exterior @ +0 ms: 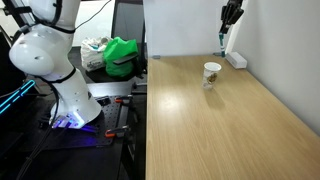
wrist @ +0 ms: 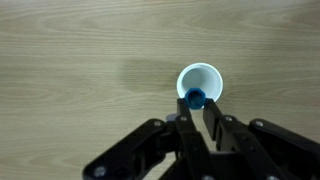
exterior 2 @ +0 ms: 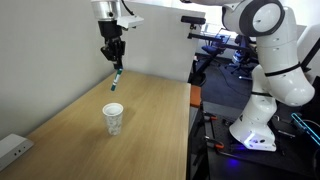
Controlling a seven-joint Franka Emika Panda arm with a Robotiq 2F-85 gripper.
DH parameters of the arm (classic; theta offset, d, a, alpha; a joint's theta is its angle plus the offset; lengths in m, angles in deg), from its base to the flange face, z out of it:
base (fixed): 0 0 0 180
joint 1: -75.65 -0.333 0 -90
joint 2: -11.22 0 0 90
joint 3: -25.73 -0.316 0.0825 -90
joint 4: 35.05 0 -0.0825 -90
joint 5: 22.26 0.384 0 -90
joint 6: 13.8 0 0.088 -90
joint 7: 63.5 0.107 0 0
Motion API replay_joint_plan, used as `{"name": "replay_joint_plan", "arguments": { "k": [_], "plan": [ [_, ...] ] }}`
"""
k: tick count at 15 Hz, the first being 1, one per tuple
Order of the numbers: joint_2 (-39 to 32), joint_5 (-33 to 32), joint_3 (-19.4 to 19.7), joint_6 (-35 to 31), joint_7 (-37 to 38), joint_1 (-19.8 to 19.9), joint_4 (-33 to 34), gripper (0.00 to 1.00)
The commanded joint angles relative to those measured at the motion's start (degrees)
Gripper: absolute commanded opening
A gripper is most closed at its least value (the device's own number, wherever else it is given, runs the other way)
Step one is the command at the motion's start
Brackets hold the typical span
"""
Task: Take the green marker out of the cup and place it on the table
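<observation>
**High over the cup, a marker in the grip**

Above the wooden counter (exterior 2: pixel 150 130), the robot's fingers (wrist: pixel 213 124) are pressed together on the green marker (exterior 2: pixel 117 78), with no gap visible between the pads and the barrel. From where I stand the marker hangs down from them, tilted slightly, its lower end in clear air and touching nothing. In the wrist view it is seen end-on as a small round blue-green tip (wrist: pixel 194 99) poking out between the two dark fingers.

The marker is out of the cup (exterior 2: pixel 114 118) and well apart from the counter. The white paper cup stands upright on the wood, below the fingers and nearer the camera in that exterior view. Seen from the wrist, its open mouth (wrist: pixel 205 78) sits right behind the marker's tip, and nothing shows inside it. In an exterior view the cup (exterior: pixel 211 74) stands some way out from the wall, with the marker (exterior: pixel 222 38) up near the wall behind it.

A white power strip (exterior: pixel 236 59) lies on the counter against the wall. The robot's white arm (exterior 2: pixel 265 60) rises beside the counter, and a green bag (exterior: pixel 122 55) sits on an office chair behind it.
</observation>
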Motion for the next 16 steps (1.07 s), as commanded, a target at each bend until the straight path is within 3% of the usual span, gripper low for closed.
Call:
{"name": "replay_joint_plan", "arguments": {
  "k": [1,6,16],
  "plan": [
    [6.33,-0.30,1.68,-4.04,3.48,0.71,-9.01,0.05],
    [11.90,-0.17,3.96,-10.87,6.36,1.96,-19.82,0.05],
    [21.74,-3.01,4.46,-27.52,17.73,4.76,-43.64,0.05]
  ]
}}
